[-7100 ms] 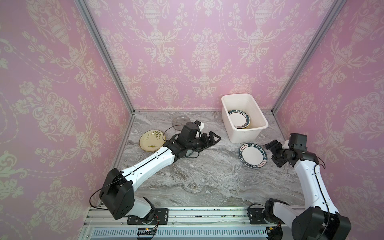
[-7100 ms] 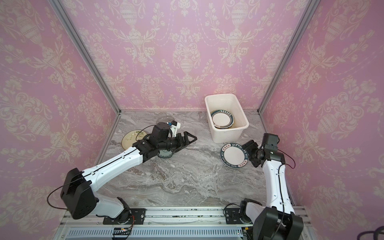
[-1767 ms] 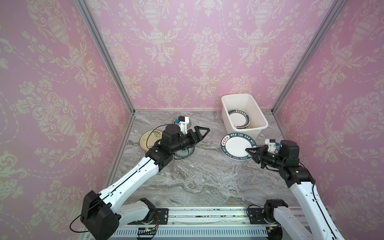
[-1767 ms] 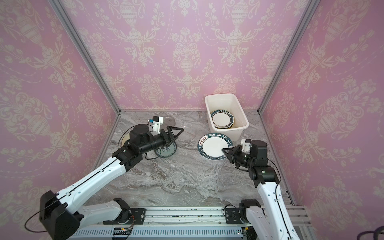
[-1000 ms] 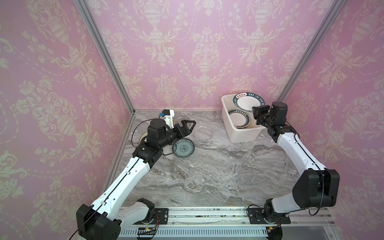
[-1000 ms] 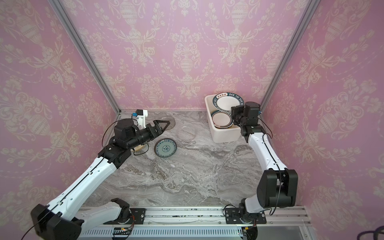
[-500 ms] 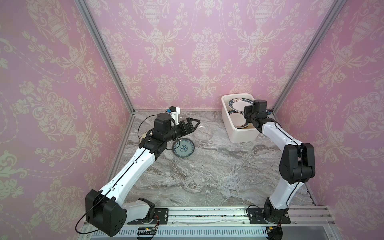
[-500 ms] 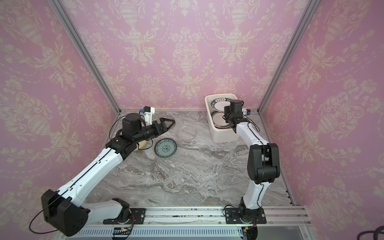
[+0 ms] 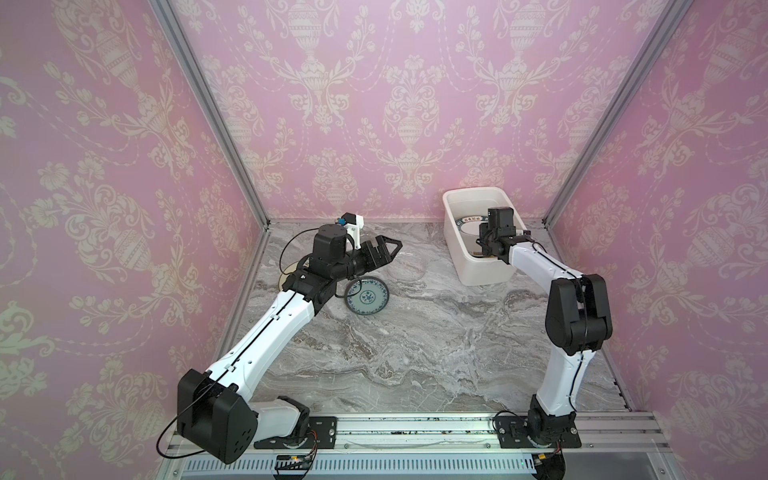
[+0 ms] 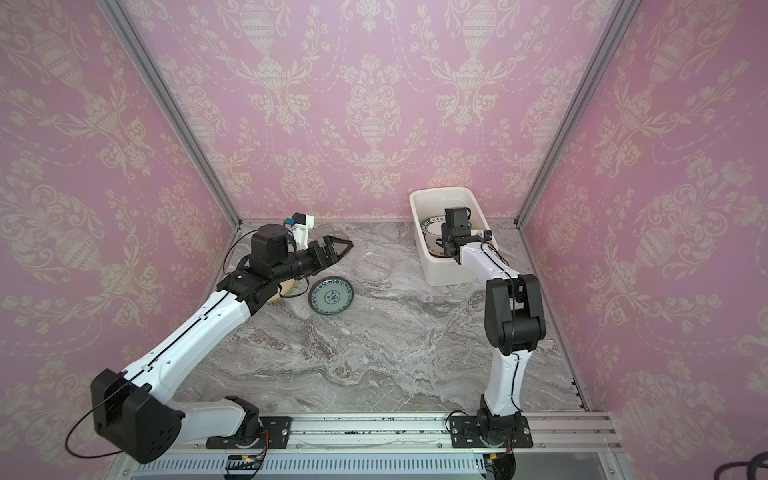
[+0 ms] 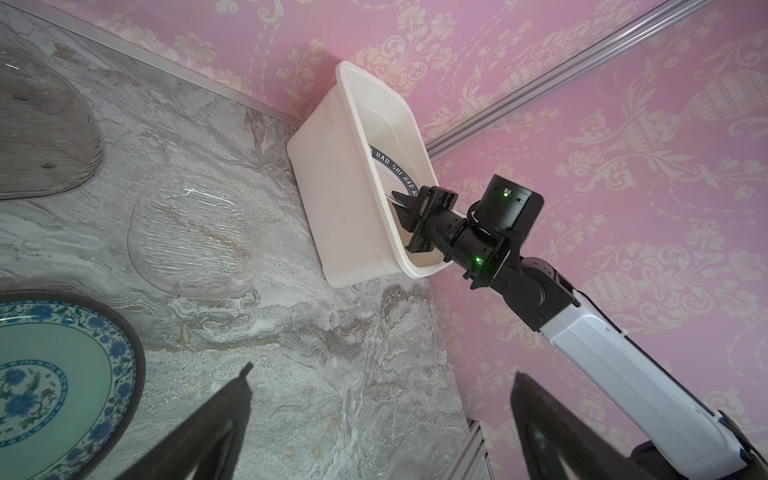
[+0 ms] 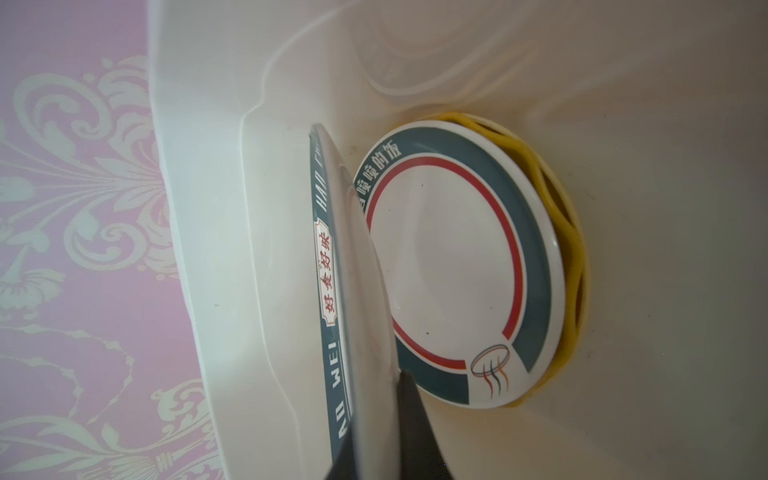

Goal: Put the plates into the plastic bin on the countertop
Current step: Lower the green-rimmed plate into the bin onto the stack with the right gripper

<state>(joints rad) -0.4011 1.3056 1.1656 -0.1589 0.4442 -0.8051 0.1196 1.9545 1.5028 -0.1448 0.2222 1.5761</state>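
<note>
Pinched shut on a white, dark-rimmed round plate [image 12: 328,257], my right gripper [image 11: 400,203] has swung it off the grey marble countertop [image 9: 415,345] into the deep white plastic bin [image 9: 478,270], ready for release; my left gripper [image 9: 392,250] gapes empty.

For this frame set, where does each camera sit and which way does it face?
Top views: high above the front rail, looking down at the countertop; left arm, right arm, open left gripper, plastic bin.
Left wrist: near the teal patterned plate, facing the bin and the right gripper shut on a dark-rimmed plate; own open fingers.
Right wrist: inside the bin, looking along that plate; own finger.
Shared: both wrist views show the held plate.
</note>
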